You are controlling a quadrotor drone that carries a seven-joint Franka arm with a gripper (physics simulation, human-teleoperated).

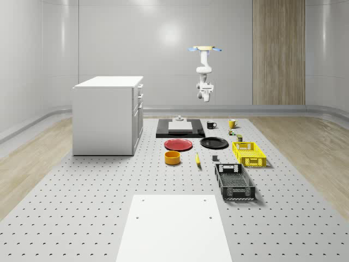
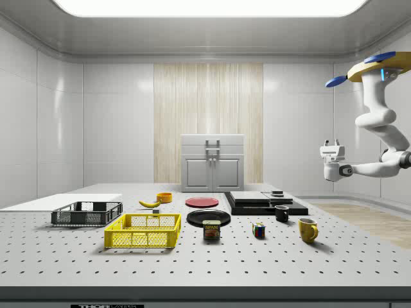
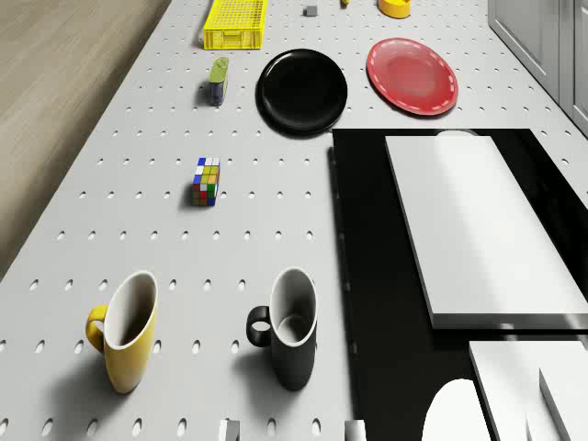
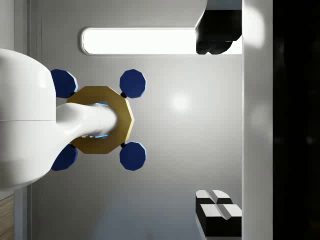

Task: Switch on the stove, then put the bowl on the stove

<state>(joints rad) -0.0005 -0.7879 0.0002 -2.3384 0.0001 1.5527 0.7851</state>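
The stove (image 1: 180, 129) is a black base with a white slab, standing mid-table beside the cabinet; I also see the stove (image 2: 262, 201) from the side and the stove (image 3: 377, 276) from the drone. An orange-yellow bowl (image 1: 173, 158) sits on the table in front of the red plate; the same bowl (image 2: 164, 197) (image 3: 395, 7) stands far from the arm. The drone (image 1: 205, 49) (image 2: 384, 65) hovers high over the table's far end, behind the stove and mugs. My gripper (image 1: 206, 94) (image 2: 332, 146) (image 4: 218, 122) hangs in mid-air, turned upward toward the drone, open and empty.
A red plate (image 1: 179, 144), black plate (image 1: 214, 143), black mug (image 3: 287, 329), yellow mug (image 3: 124, 331), puzzle cube (image 3: 207, 181) and can (image 3: 218, 80) lie near the stove. Yellow basket (image 1: 249, 153), black basket (image 1: 234, 182), banana (image 1: 198, 159) and white cabinet (image 1: 106, 114) stand around.
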